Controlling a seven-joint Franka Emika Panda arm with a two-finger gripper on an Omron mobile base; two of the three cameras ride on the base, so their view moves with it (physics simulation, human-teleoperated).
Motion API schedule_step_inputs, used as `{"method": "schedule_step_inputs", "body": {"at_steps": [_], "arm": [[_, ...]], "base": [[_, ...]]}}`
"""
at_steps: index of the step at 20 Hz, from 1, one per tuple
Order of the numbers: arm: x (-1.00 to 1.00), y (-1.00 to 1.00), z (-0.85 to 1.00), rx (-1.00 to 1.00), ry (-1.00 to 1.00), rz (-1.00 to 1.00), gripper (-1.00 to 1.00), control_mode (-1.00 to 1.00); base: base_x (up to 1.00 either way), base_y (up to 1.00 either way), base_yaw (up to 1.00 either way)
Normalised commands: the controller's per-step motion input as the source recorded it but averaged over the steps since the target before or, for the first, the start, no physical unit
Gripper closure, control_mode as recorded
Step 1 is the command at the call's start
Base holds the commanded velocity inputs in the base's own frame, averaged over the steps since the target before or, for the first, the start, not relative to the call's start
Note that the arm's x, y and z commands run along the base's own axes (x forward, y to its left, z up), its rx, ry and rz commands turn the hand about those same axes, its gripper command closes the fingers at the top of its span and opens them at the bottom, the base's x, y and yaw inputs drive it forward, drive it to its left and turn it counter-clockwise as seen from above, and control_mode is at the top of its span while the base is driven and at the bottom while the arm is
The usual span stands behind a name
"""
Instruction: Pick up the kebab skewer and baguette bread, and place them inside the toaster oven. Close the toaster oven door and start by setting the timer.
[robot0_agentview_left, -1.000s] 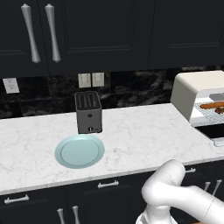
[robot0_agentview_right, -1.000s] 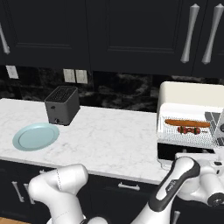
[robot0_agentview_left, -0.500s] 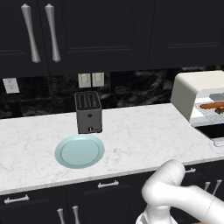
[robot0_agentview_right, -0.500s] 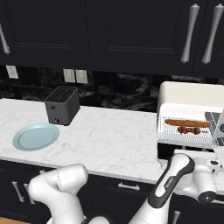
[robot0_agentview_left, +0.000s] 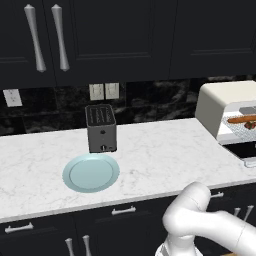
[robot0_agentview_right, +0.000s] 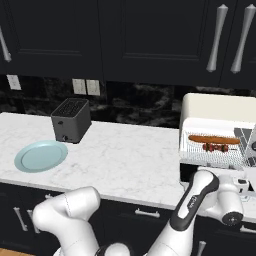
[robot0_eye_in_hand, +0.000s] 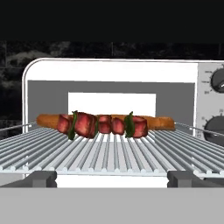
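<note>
My gripper is released and empty; the kebab skewer and baguette bread lie sideways mid-frame, on the toaster oven rack. I think its door hangs open below me.

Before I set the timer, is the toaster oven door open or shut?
Open. The hand view looks straight onto the wire rack, with the kebab skewer and baguette bread unobstructed by glass.
</note>
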Motion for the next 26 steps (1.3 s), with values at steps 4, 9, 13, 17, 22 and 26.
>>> {"method": "schedule_step_inputs", "body": {"at_steps": [4,9,13,17,22,26], "arm": [[0.16,0.0,0.0,0.0,0.0,0.0,-1.0,-1.0],[0.23,0.0,0.0,0.0,0.0,0.0,-1.0,-1.0],[0.27,0.0,0.0,0.0,0.0,0.0,-1.0,-1.0],[0.28,0.0,0.0,0.0,0.0,0.0,-1.0,-1.0],[0.26,0.0,0.0,0.0,0.0,0.0,-1.0,-1.0],[0.26,0.0,0.0,0.0,0.0,0.0,-1.0,-1.0]], "base": [[0.0,0.0,0.0],[0.0,0.0,0.0],[0.0,0.0,0.0],[0.0,0.0,0.0],[0.0,0.0,0.0],[0.0,0.0,0.0]]}}
